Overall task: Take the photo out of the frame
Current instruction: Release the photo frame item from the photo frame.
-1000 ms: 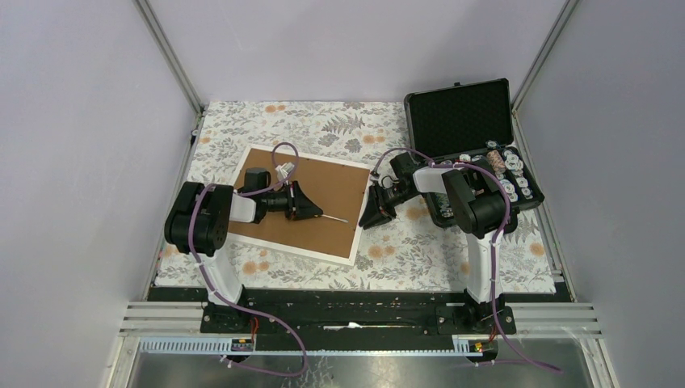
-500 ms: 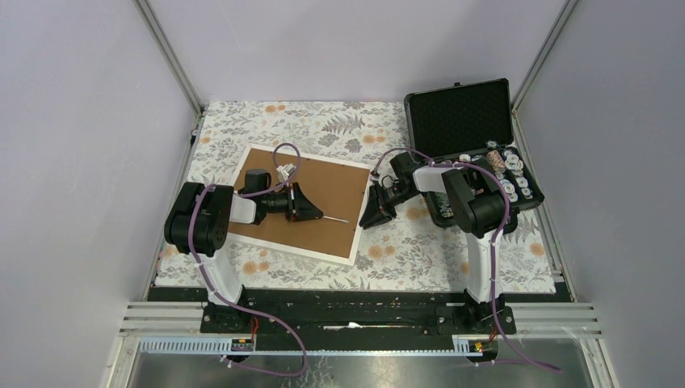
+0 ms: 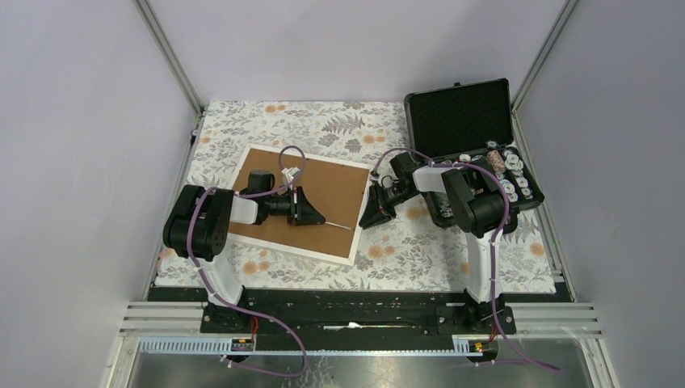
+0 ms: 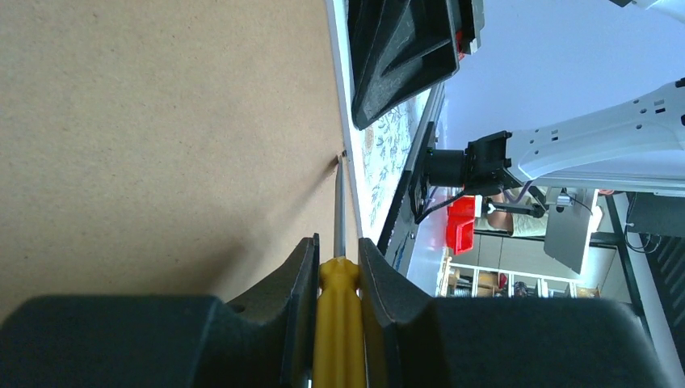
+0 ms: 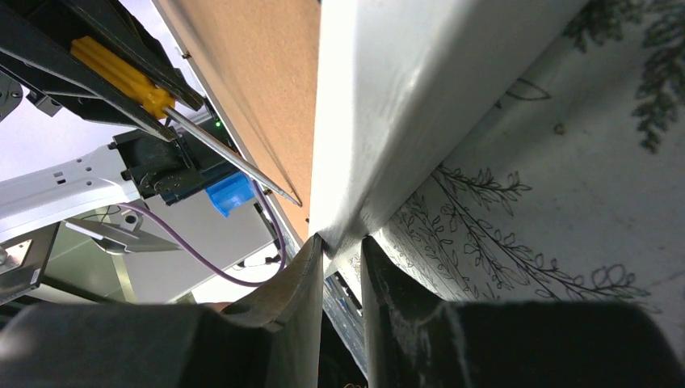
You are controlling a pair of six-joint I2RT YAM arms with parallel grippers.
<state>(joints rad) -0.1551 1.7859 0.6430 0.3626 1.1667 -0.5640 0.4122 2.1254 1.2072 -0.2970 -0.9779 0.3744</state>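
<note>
— So, where's the picture frame?

— Flat on the floral-cloth counter (image 3: 404,250), left of the middle. It's the large rectangular frame with the thin white border (image 3: 323,182), lying face down with its brown fibreboard back turned up, a bit askew to the counter's edges.

— And the photo?

— Can't see it from here; only the back of the frame shows.

— What about the left arm?

— The black-and-white left arm (image 3: 212,214) reaches over the brown back. The left jaws are pinching a yellow-handled screwdriver with a thin steel shaft (image 4: 339,323), the black fingers (image 4: 297,275) squeezing the handle from both sides. The shaft lies low along the board, with its tip at the board's right margin, just inside the white border.

— Is the tip digging in?

— Too small to tell; it sits right at the surface.

— And the other side?

— The matching right arm (image 3: 472,202) comes in from the right. The right jaws are clamped on the frame's right-hand white rim, one finger either side of it, near the screwdriver's tip.

— Anything else on there?

— An open black foam-lined case (image 3: 460,117) at the far right corner, lid up. There are small round things in its lower half that I can't make out.
</note>
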